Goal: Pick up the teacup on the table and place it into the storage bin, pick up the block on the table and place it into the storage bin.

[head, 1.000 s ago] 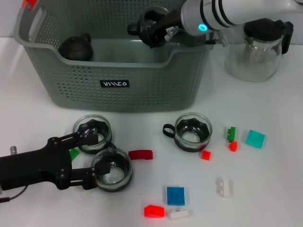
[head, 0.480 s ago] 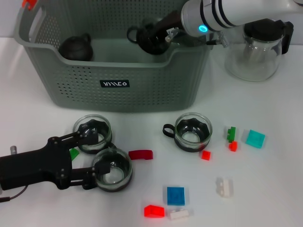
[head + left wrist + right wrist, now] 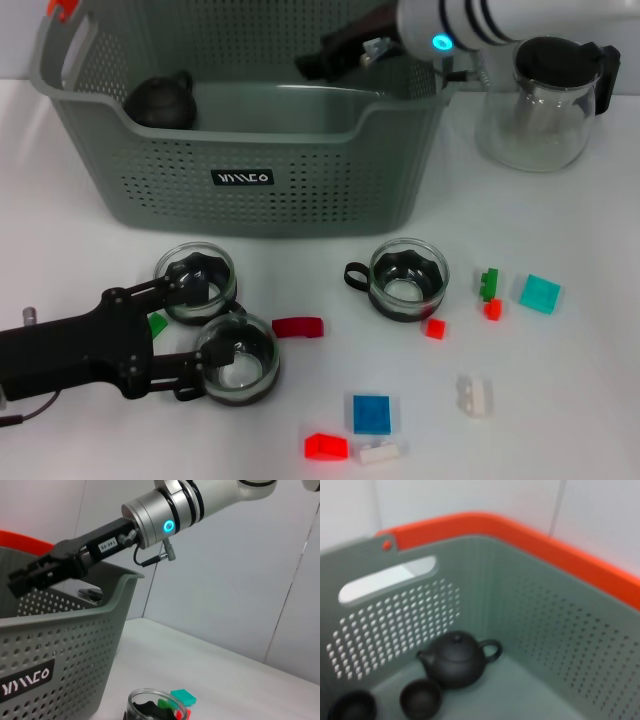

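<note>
The storage bin [image 3: 240, 180] stands at the back. My right gripper [image 3: 322, 58] reaches in over its right wall, open and holding nothing. The right wrist view shows the storage bin's floor [image 3: 520, 690] with a dark teapot [image 3: 455, 657] and two small dark cups [image 3: 420, 697]. Three glass teacups stand on the table: one [image 3: 405, 278] in the middle and two [image 3: 195, 280] [image 3: 238, 360] at the front left. My left gripper [image 3: 198, 340] rests open beside those two. Blocks lie in front: red [image 3: 298, 327], blue [image 3: 371, 413], teal [image 3: 539, 293].
A glass teapot [image 3: 545, 100] with a black lid stands right of the bin. More small blocks lie about: red [image 3: 325, 446], white [image 3: 474, 395], green on red [image 3: 488, 290], small red [image 3: 434, 328]. A green block [image 3: 157, 324] lies by the left gripper.
The right gripper held a teacup over the bin; that cup has left its fingers and the gripper has pulled up and to the right. The left arm has not moved.
</note>
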Robot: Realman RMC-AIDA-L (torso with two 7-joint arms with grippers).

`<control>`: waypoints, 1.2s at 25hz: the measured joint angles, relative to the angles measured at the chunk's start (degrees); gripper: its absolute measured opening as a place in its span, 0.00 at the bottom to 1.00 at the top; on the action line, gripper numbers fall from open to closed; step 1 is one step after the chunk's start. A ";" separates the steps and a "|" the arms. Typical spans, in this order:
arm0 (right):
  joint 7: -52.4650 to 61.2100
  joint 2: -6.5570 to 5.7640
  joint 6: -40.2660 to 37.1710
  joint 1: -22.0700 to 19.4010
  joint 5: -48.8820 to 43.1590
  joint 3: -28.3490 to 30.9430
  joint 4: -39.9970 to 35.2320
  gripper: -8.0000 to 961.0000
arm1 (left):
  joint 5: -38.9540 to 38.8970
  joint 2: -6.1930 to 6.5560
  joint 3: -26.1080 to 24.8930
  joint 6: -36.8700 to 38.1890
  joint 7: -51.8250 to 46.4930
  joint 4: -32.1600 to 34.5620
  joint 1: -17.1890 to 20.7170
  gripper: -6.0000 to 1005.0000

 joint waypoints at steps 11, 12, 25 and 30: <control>-6.27 -1.80 -19.03 -13.87 16.95 3.47 -18.94 0.49 | 0.03 0.10 0.00 0.01 0.01 -0.01 -0.11 0.87; -7.23 -1.96 -22.18 -15.40 18.52 4.08 -21.02 0.49 | 0.03 0.10 0.00 -0.03 0.01 0.00 -0.11 0.87; -20.47 -4.06 -60.52 -32.45 26.55 11.25 -36.01 0.49 | 0.22 0.20 0.00 -0.03 -0.23 0.18 0.10 0.87; -18.88 -3.06 -69.79 -34.20 12.86 11.04 -45.21 0.49 | 0.28 0.26 0.00 -0.03 -0.29 0.32 0.11 0.87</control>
